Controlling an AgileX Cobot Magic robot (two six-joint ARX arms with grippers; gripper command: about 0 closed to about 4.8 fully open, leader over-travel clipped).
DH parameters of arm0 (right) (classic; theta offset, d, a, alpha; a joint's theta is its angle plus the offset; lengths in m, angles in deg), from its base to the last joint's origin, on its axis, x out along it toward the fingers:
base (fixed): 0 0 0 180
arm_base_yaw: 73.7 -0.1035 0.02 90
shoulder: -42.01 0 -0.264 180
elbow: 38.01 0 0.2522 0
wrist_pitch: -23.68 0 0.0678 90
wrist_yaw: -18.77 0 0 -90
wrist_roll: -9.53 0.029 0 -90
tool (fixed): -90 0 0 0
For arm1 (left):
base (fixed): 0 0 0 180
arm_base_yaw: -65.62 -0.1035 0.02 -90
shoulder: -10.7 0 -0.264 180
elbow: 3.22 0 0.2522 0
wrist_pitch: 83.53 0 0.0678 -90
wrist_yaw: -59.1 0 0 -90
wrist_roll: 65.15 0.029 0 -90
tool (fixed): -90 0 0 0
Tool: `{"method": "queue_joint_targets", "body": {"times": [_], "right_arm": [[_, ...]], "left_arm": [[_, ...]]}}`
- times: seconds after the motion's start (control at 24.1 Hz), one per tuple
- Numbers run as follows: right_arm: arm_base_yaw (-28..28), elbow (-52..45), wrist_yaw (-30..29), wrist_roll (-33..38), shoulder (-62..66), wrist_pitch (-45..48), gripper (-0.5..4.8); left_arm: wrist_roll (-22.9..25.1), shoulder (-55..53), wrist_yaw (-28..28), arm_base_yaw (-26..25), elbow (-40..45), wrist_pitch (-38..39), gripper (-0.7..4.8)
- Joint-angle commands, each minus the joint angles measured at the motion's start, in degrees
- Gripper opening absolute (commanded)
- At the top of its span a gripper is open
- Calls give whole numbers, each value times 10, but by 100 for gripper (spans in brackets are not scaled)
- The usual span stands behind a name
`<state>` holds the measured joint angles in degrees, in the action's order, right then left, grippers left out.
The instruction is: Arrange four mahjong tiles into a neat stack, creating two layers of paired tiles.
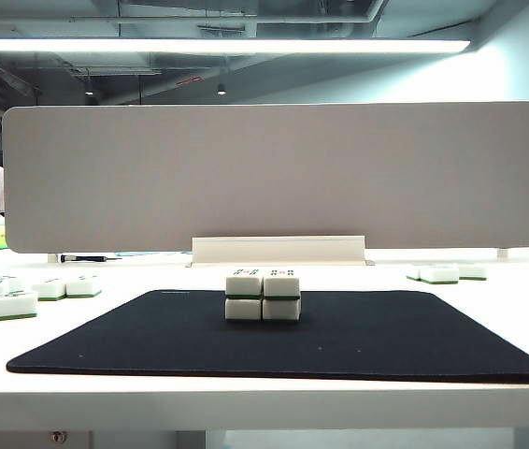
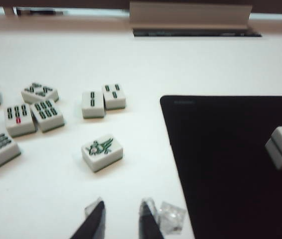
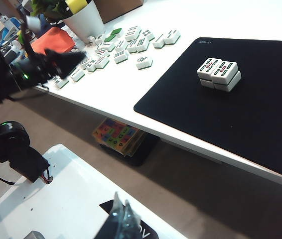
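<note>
a: how far along are we?

b: by our reading, done. nearest us lies the black mat, and on it stands the stack: four mahjong tiles, two below and two on top, sides touching and edges lined up, green bands showing between the layers. from the right wrist view the stack sits toward the far half of the mat, two patterned faces up. nothing looks left but to pull the arms clear.

a: and the grippers?

b: the left gripper hangs low over the bare white table, just beside the mat's edge and well apart from the stack. its fingers stand a little apart with nothing between them, so we call it empty. the right gripper is off the table altogether, down by the robot's base; only its tip shows, and its fingers are closed.

a: counts?

b: one stack of four. on the left side, in the left wrist view, we count eight spare tiles, the nearest being the bird tile, then a touching pair further back. the right wrist view shows more there than that, too small to count. far right in the outside view, a small group, perhaps three. behind everything stands the grey board.
</note>
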<state>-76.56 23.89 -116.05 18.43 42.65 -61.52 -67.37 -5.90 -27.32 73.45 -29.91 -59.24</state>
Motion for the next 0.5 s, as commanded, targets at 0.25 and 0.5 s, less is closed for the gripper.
{"method": "queue_joint_targets", "body": {"times": [0.25,0.5], "right_arm": [[0,2,-3,-2,-7,5,-1],[0,2,-2,-2,-7,6,-1]], "left_arm": [[33,93,3,-51,94,-59,84],[33,165,-2,-90,126,4,84]]}}
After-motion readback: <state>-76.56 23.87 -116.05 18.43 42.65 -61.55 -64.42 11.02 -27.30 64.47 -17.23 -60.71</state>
